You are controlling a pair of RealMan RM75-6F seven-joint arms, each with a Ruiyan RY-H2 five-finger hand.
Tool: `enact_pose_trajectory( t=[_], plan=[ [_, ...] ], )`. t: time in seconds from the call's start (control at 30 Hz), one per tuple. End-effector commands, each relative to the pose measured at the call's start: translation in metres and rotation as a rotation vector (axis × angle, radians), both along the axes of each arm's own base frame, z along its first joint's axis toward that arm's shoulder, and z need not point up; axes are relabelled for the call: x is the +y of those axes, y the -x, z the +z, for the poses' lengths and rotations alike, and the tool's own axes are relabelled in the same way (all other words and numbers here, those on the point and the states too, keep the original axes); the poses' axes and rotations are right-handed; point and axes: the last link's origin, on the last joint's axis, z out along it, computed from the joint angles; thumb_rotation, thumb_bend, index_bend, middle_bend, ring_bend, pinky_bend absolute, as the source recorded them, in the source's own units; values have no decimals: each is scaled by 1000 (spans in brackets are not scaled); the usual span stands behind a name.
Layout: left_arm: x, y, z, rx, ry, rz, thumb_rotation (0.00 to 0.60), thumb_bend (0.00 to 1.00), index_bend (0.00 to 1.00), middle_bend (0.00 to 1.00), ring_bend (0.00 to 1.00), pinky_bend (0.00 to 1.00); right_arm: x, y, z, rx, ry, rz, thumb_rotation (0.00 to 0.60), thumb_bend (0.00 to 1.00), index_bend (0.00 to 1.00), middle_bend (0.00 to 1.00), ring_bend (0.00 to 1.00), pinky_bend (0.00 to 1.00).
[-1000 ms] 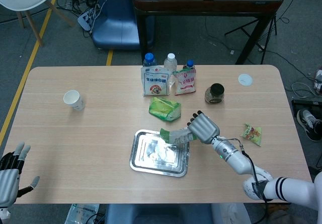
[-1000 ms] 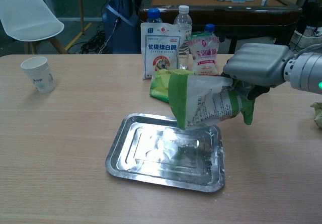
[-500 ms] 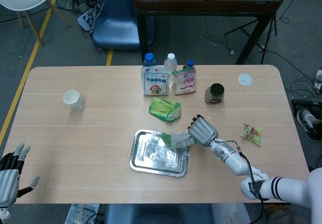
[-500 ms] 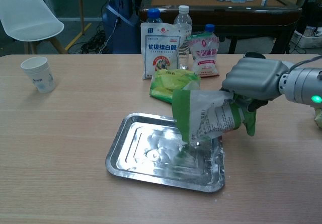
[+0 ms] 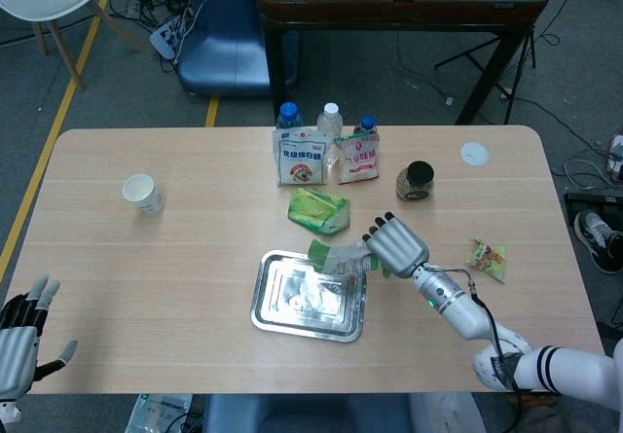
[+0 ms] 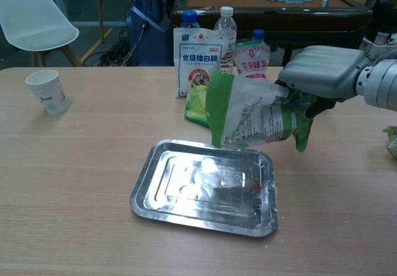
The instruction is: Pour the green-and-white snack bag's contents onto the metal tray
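My right hand (image 5: 394, 243) (image 6: 322, 72) grips the green-and-white snack bag (image 5: 340, 256) (image 6: 254, 113) by its bottom end. The bag hangs tipped, its open mouth pointing left and down above the far right part of the metal tray (image 5: 273, 311) (image 6: 152, 186). The tray lies flat on the table with a thin whitish scatter on its floor. My left hand (image 5: 18, 331) sits at the near left table edge with fingers spread, holding nothing; the chest view does not show it.
Another green snack bag (image 5: 319, 209) (image 6: 197, 105) lies just behind the tray. Behind it stand two pouches (image 5: 301, 158) (image 5: 357, 154) and bottles (image 5: 330, 119). A paper cup (image 5: 142, 193) (image 6: 48, 90) is far left, a dark jar (image 5: 418, 181) and a small packet (image 5: 488, 257) to the right.
The right hand has lifted the bag up off the tray and back toward the right; half a second ago the bag's mouth dipped into the tray. Left hand unmoved.
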Motion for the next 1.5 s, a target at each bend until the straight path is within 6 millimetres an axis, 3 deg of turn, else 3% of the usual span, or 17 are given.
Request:
enact_pose_trajectory(
  t=[0.03,0.23,0.53,1.13,1.5],
  plan=[
    [0,0,0,0,1,-1,600,229,21,0,82,57,-1,0,1,-6,-8,21,600,723,537,494,366,375],
    [0,0,-1,-1,3,-1,600,230,21,0,82,57,0,-2,2,-86,-24,8,600,723,616,584,469,455],
    [0,-1,-3,-4,6,-2,600,229,20,0,82,57,8,20,-3,-150,-55,-45,600,714,627,588,488,471],
    [1,-6,-5,-4,10,-15,600,229,21,0,82,57,29,94,-22,-478,-62,-130,600,658,616,495,406,465],
    [2,-9,-5,-1,12,-18,600,230,20,0,82,57,37,121,-36,-632,-72,-221,600,505,560,441,364,430]
  ],
)
